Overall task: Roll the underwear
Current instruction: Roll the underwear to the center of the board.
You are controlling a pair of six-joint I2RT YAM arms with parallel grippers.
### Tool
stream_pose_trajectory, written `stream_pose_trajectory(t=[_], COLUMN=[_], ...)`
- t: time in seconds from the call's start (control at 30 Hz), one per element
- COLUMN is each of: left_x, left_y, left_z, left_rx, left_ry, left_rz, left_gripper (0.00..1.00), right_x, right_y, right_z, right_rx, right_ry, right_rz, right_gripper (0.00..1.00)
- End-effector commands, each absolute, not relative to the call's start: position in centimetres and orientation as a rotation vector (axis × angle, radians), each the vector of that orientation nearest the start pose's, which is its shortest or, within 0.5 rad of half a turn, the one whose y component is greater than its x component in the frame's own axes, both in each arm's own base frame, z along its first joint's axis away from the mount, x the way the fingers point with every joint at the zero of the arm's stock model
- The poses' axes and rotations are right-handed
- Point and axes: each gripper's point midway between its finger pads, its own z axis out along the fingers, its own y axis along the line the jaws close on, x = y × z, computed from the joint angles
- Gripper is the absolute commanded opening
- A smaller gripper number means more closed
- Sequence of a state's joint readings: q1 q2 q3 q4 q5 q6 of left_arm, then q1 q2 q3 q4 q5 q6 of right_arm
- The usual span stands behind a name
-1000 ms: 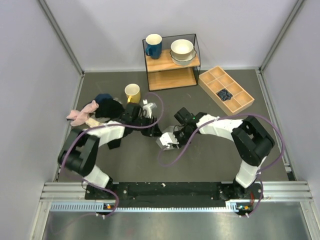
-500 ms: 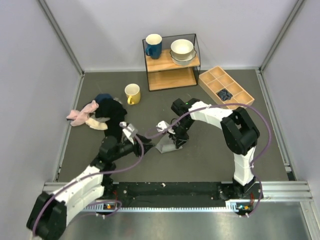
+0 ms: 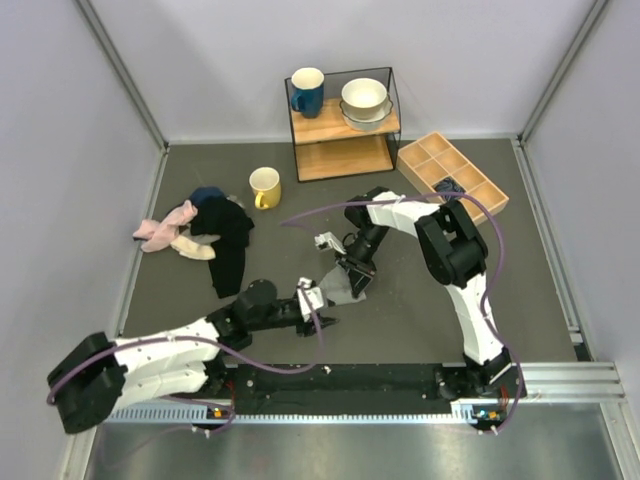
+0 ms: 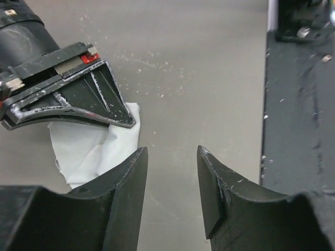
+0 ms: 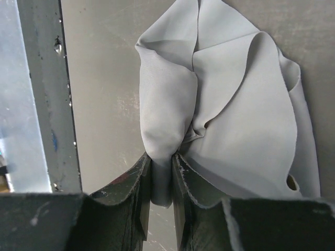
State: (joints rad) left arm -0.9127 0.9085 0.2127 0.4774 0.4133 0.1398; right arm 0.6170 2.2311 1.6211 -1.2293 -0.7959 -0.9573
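The right gripper [image 5: 161,162] pinched a fold of the grey underwear [image 5: 235,120], bunched mid-table [image 3: 400,320] toward the near edge. The left gripper [image 4: 171,154] stood parted and empty just beside it.

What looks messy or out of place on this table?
The grey underwear is bunched into crumpled folds, not flat, with one fold pinched by the right gripper. A jumbled heap of clothes lies on the left.
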Motion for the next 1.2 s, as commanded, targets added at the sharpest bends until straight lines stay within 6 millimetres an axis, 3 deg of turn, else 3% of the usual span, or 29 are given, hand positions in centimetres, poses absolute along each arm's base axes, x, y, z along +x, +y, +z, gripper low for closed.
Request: stream_pose_trajectory(t=[0.0,0.03,0.1,0.13,0.2,0.23,0.27,0.33,0.5,0.53,0.63,0.87,0.97,1.1,1.17], left_x=[16.2,16.6,17.3,17.5,17.8,17.9,18.3,18.4,19.5,19.4,20.4,21.7,22.2,22.4,22.2], left_y=[-29.5,-29.6,-30.1,-30.2,-30.8,-30.9,-31.5,-31.5,-32.5,-32.2,-32.4,-33.0,-33.2,-33.0,-33.3], left_z=[12.0,11.0,11.0,9.8,9.6,8.4,8.8,7.2,6.3,5.3,4.4,3.7,3.5,2.6,2.5], left_rx=[1.352,1.416,1.473,1.537,1.588,1.633,1.641,1.701,1.745,1.784,1.808,1.817,1.805,1.825,1.845], left_ry=[1.408,1.407,1.422,1.433,1.444,1.462,1.458,1.501,1.533,1.559,1.591,1.62,1.637,1.677,1.687], left_rz=[-0.68,-0.635,-0.591,-0.559,-0.544,-0.521,-0.511,-0.48,-0.403,-0.383,-0.319,-0.248,-0.22,-0.201,-0.22], left_gripper=[0.49,0.49,0.5,0.5,0.5,0.5,0.5,0.54,0.54,0.54,0.54,0.53,0.5,0.37,0.22], right_x=[21.6,21.6,21.6,21.6,21.8,21.8,21.8,21.9,22.2,22.3,22.2,22.0,21.9,22.0,22.0], right_y=[26.4,26.4,26.3,26.3,26.2,26.2,26.1,26.0,25.6,25.5,25.1,24.9,24.9,24.8,24.7], right_z=[1.6,1.6,1.5,1.5,1.5,1.5,1.5,1.5,1.6,1.6,1.7,1.8,1.9,2.1,2.3], right_rx=[-1.955,-1.952,-1.952,-1.951,-1.948,-1.946,-1.944,-1.938,-1.922,-1.919,-1.92,-1.922,-1.925,-1.923,-1.913], right_ry=[2.355,2.359,2.363,2.362,2.365,2.366,2.368,2.368,2.375,2.375,2.385,2.389,2.39,2.385,2.383], right_rz=[1.324,1.328,1.329,1.329,1.327,1.327,1.327,1.33,1.331,1.331,1.337,1.365,1.376,1.38,1.388], right_gripper=[0.21,0.21,0.21,0.22,0.22,0.22,0.22,0.22,0.23,0.23,0.23,0.24,0.26,0.27,0.28])
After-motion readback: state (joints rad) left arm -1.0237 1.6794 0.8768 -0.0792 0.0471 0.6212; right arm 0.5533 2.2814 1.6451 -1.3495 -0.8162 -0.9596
